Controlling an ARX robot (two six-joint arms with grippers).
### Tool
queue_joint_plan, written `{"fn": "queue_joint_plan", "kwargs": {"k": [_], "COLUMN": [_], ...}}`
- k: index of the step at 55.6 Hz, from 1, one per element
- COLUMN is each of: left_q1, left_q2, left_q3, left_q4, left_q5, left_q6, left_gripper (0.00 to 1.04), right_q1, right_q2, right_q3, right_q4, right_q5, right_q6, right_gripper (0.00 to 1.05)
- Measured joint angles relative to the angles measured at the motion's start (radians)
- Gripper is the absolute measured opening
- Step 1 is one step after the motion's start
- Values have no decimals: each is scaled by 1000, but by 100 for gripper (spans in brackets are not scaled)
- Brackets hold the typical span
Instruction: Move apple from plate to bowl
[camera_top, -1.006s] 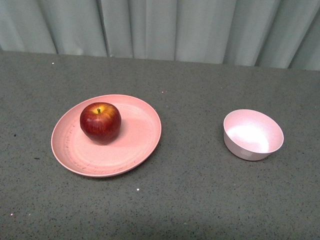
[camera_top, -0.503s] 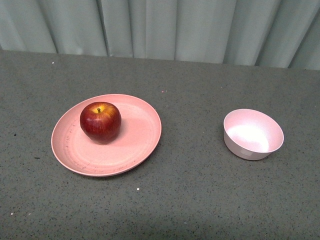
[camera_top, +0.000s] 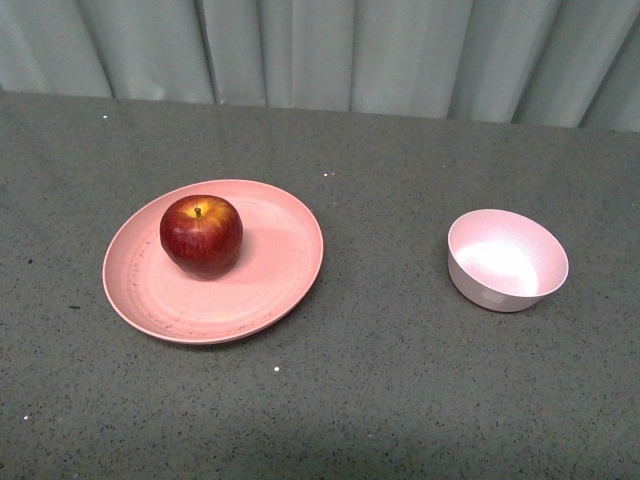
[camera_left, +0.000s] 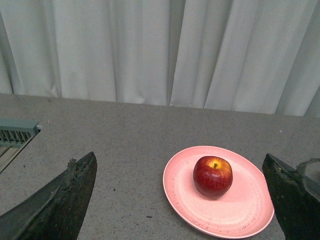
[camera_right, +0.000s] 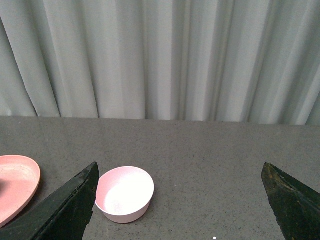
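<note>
Grey table (camera_top: 400, 400): apple (camera_top: 201, 235) on the plate (camera_top: 275, 275), bowl (camera_top: 507, 262) to its right. Left gripper (camera_left: 178, 157) and right gripper (camera_right: 180, 164) gape wide, holding nothing.

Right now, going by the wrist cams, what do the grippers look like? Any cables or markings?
Left gripper: two dark, near-black wedge fingers tapering to points, the edge rough and greyish. Right gripper: same black wedge fingers, smoother. No cables or markings visible. Neither arm shows in the front view.
</note>
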Motion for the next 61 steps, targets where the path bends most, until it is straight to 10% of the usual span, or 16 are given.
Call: {"fn": "queue_joint_plan", "kwargs": {"k": [27, 47, 61], "left_q1": [0, 0, 0], "left_q2": [0, 0, 0], "left_q3": [0, 0, 0], "left_q4": [0, 0, 0], "left_q5": [0, 0, 0], "left_q6": [0, 0, 0], "left_gripper": [98, 98, 98], "right_q1": [5, -76, -36], "right_q2": [14, 961, 1467], "right_q3": [0, 200, 495], "right_q4": [14, 492, 411], "right_q5": [47, -66, -106], "right_q6": [-55, -216, -249], "right_gripper": [95, 95, 95]}}
